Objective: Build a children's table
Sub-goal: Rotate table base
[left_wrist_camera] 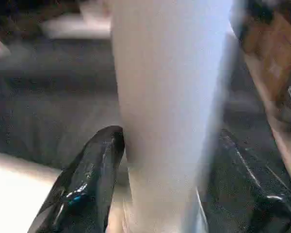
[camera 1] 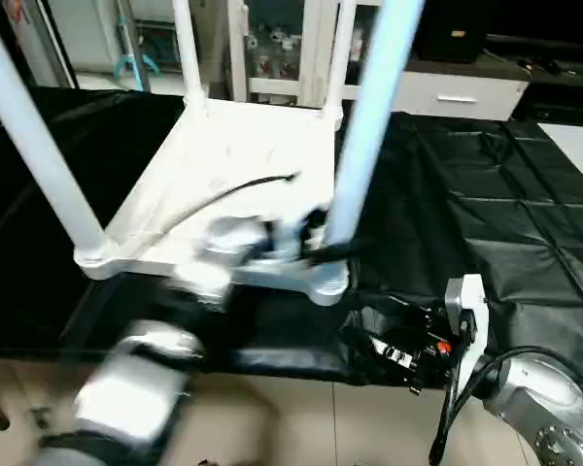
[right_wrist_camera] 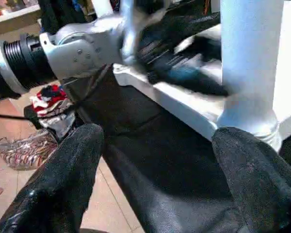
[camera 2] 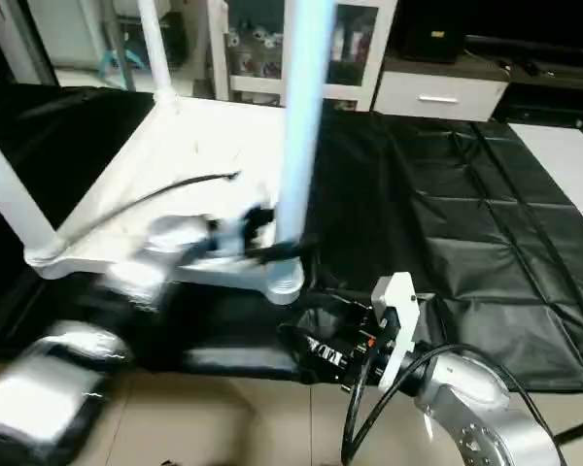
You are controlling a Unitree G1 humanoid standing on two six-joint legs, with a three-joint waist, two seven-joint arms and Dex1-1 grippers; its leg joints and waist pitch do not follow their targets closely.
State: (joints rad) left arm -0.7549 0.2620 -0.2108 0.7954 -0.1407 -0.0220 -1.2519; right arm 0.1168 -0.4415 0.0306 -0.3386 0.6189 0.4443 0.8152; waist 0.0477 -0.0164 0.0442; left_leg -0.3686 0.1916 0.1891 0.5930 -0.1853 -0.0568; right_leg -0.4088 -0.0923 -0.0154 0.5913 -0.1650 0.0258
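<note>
The children's table lies upside down on a black sheet (camera 1: 486, 214), its white tabletop (camera 1: 233, 165) down and four white legs standing up from the corner sockets. My left gripper (camera 1: 321, 248) is at the base of the near right leg (camera 1: 369, 126), just above its socket (camera 1: 328, 283). In the left wrist view one black finger (left_wrist_camera: 94, 170) presses one side of this leg (left_wrist_camera: 169, 97) and the other finger (left_wrist_camera: 254, 189) sits on the opposite side. My right gripper (right_wrist_camera: 160, 174) hangs open in front of the table's near edge, below that corner, holding nothing.
A white cabinet with glass doors (camera 1: 282, 49) and a low white drawer unit (camera 1: 457, 92) stand behind the table. Tiled floor (camera 1: 301, 417) begins at the sheet's near edge. My left arm's black cable (camera 1: 223, 194) arches in front of the tabletop. Coloured clutter (right_wrist_camera: 43, 102) lies on the floor.
</note>
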